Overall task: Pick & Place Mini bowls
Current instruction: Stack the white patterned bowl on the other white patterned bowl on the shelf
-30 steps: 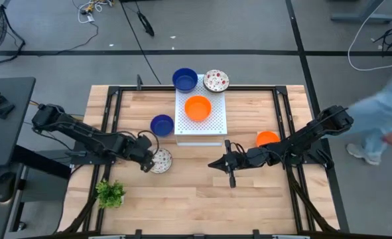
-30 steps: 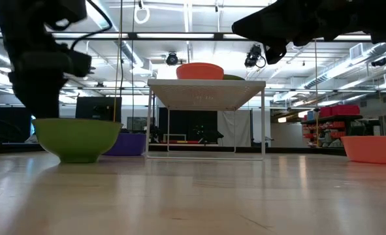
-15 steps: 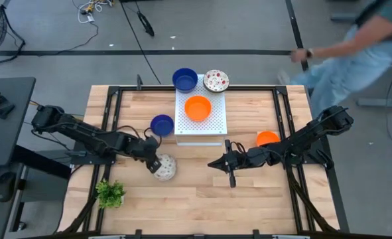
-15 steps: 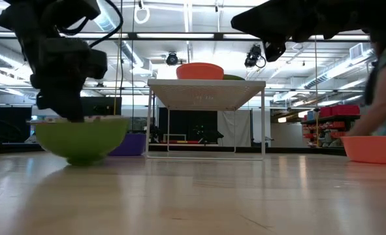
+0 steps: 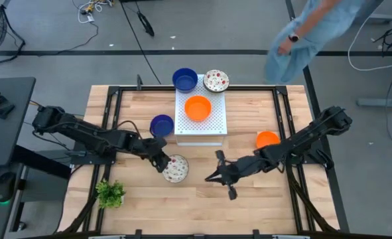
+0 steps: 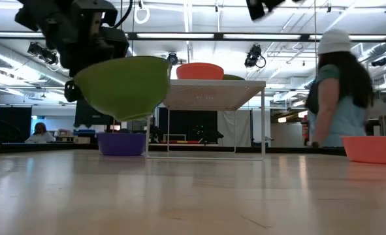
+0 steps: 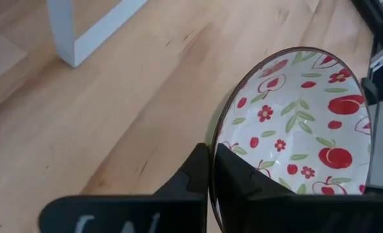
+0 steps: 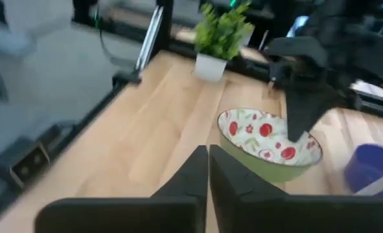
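Aloft, left tool (image 5: 164, 164) pinches speckled bowl (image 5: 176, 169) rim.

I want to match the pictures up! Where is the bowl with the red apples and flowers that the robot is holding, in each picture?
High view: the apple bowl sits near the table's middle, by the left tool.
Low view: its green outside hangs upper left, off the table.
Left wrist view: it fills the right side, rim pinched.
Right wrist view: it is centre right.
Shared landmark: the white board, also in the low view.
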